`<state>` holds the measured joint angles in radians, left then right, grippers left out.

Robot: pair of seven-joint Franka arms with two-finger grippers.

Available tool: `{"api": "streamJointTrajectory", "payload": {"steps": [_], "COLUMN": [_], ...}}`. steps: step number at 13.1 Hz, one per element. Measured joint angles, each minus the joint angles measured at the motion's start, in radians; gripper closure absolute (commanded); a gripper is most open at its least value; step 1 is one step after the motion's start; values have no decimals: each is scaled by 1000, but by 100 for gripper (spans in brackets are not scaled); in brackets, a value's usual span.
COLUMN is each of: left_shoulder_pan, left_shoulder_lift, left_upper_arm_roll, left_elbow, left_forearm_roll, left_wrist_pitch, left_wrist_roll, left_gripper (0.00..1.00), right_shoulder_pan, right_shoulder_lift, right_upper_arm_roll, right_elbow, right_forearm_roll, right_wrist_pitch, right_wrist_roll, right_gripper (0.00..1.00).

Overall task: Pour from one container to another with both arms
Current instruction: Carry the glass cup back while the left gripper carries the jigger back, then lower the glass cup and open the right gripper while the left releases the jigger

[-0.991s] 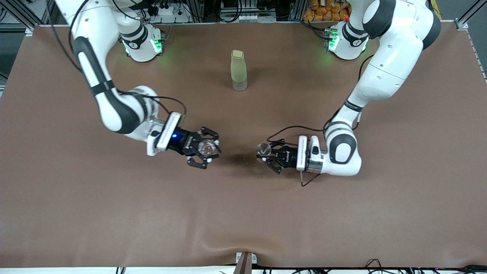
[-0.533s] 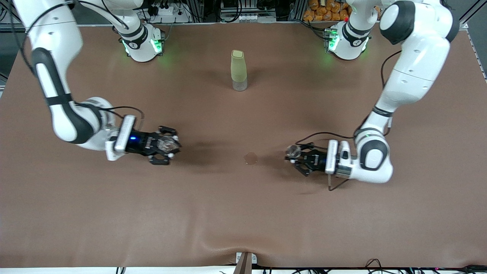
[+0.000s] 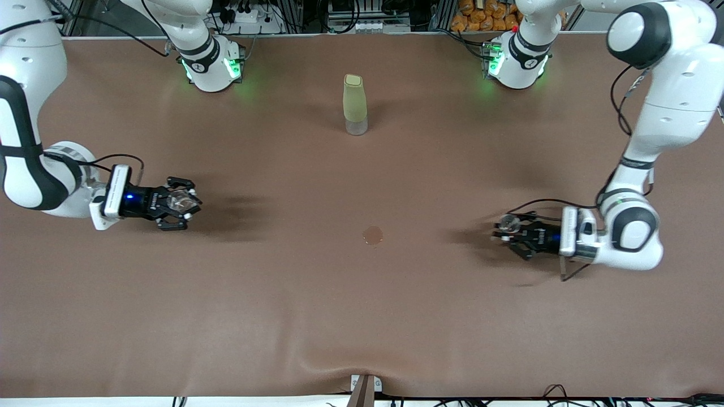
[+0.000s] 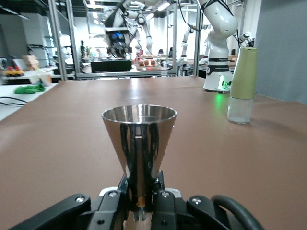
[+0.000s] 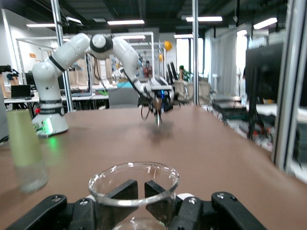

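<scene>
left gripper (image 4: 144, 203): clamped on the narrow base of a shiny metal cone cup (image 4: 139, 143), upright, mouth up | green-capped bottle (image 4: 243, 86): standing on the brown table (image 4: 57, 124), well apart from the cup | white arm base (image 4: 218, 72): well apart from the bottle

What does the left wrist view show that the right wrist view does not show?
Only the left wrist view shows the steel cone cup close up, upright, clamped in the shut left gripper. Only the right wrist view shows the clear glass cup close up, gripped by the shut right gripper. Both show the green-topped bottle standing on the brown table.
</scene>
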<state>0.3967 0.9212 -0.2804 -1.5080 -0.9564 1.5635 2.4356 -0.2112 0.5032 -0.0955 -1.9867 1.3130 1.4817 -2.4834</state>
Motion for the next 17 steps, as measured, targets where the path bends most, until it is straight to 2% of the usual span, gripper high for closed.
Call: {"api": "streamJointTrajectory", "payload": {"steps": [3, 8, 17], "left_shoulder_pan": [107, 218, 232], "left_shoulder_lift": [9, 76, 97], "left_upper_arm_roll": [2, 15, 59], "left_elbow": [-11, -19, -21], "left_forearm_roll": [3, 31, 50], "left_wrist_pitch": [-27, -35, -74], "left_wrist_roll": [44, 57, 58], "left_gripper": [100, 100, 100], "right_shoulder_pan": [-68, -90, -41], "right_shoulder_lift": [76, 193, 339], "right_upper_arm_roll": [-18, -13, -4], "right_elbow": [-1, 19, 132], "right_forearm_roll": [-63, -65, -58], "right_wrist_pitch": [-11, -13, -2], "right_wrist_roll": [-38, -158, -231], "right_gripper": [100, 100, 100]}}
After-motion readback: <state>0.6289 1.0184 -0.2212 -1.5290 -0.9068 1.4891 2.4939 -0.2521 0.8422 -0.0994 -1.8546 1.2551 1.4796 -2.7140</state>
